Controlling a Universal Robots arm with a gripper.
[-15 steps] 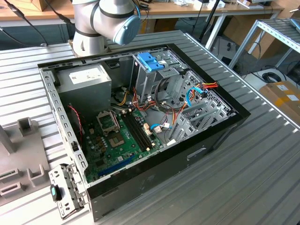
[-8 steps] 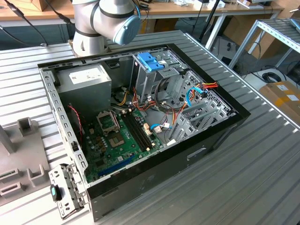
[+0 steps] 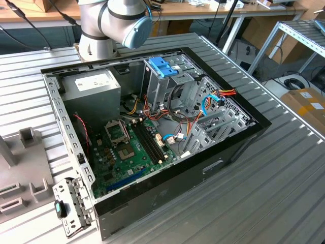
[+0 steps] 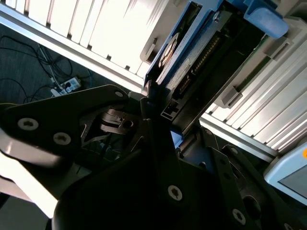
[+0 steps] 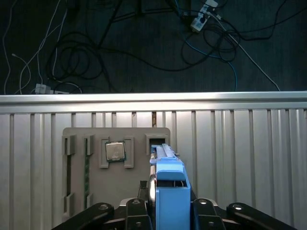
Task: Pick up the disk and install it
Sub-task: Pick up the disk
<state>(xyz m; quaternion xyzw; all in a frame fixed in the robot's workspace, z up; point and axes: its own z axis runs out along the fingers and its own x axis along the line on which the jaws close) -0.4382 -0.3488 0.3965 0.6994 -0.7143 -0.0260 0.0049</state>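
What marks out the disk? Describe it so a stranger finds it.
In the first wrist view, find the ribbed metal table, then the grey fixture plate on it. Over that plate the end effector grips the disk edge-on; bright blue rails distinguish it from the plate's silver chip.

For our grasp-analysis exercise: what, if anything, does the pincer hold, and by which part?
The pincer holds the disk by one end, and the rest of the disk sticks out beyond it.

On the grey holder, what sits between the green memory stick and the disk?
In the first wrist view, a processor chip sits in its slot between the memory stick and the disk.
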